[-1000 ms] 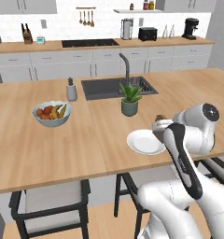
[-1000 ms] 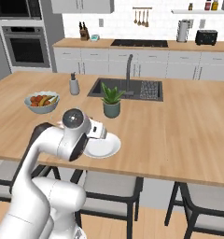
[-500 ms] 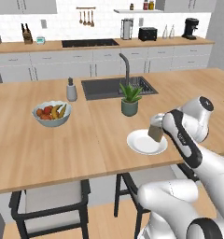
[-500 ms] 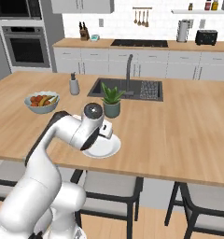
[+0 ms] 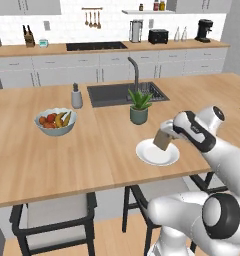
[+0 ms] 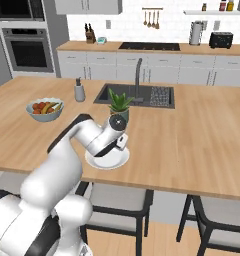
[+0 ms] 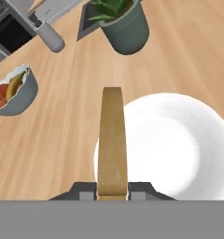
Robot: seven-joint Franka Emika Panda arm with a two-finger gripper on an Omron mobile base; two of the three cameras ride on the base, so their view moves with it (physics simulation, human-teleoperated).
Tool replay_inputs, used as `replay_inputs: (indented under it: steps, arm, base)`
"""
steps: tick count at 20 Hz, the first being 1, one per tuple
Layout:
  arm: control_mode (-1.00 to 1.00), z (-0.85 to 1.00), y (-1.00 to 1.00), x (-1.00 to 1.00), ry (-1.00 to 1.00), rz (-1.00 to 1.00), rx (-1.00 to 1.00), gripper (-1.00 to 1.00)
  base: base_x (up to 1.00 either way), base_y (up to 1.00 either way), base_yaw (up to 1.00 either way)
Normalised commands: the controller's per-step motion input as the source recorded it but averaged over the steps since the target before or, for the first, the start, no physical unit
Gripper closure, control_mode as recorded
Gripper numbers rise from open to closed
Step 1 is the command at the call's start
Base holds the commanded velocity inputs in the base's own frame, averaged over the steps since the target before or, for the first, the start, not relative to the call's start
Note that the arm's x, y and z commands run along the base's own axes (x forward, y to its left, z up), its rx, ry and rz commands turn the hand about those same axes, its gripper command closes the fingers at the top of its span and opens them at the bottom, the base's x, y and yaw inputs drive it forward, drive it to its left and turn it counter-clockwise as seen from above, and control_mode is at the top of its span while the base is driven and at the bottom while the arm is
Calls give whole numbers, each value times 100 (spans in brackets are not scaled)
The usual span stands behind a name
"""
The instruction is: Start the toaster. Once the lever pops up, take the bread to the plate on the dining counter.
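My gripper [image 5: 168,134] is shut on the tan slice of bread [image 5: 162,141], which hangs edge-down well above the white plate [image 5: 157,155] on the light-wood dining counter [image 5: 57,160]. In the hand view the bread [image 7: 112,142] runs straight up from between the fingers, over the plate's [image 7: 179,144] left rim. From the right base view the plate [image 6: 109,160] peeks out under the hand [image 6: 119,142]. The black toaster [image 5: 158,36] sits far back on the wall counter, also seen as the toaster [image 6: 221,40].
A potted plant [image 5: 139,107] stands just behind the plate, next to the dark sink [image 5: 126,93]. A fruit bowl [image 5: 55,121] and a grey dispenser [image 5: 76,96] sit to the left. Stools [image 5: 52,215] line the counter's near edge.
The arm has swung over, bringing the bread from beside the plate to well above it. The plate and everything else stayed put.
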Motion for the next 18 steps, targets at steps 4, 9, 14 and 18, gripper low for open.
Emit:
replay_inputs:
  steps: [4, 9, 14, 18]
  arm:
    - [-100, -37, 0, 33, 0, 0, 2, 100]
    - [-100, -42, 0, 13, 0, 0, 0, 100]
    - [-100, -25, 14, 0, 0, 0, 0, 100]
    - [-100, -14, 18, 2, 0, 0, 0, 100]
  base:
    - [0, 0, 0]
    - [0, 0, 0]
    - [0, 0, 0]
    - [0, 0, 0]
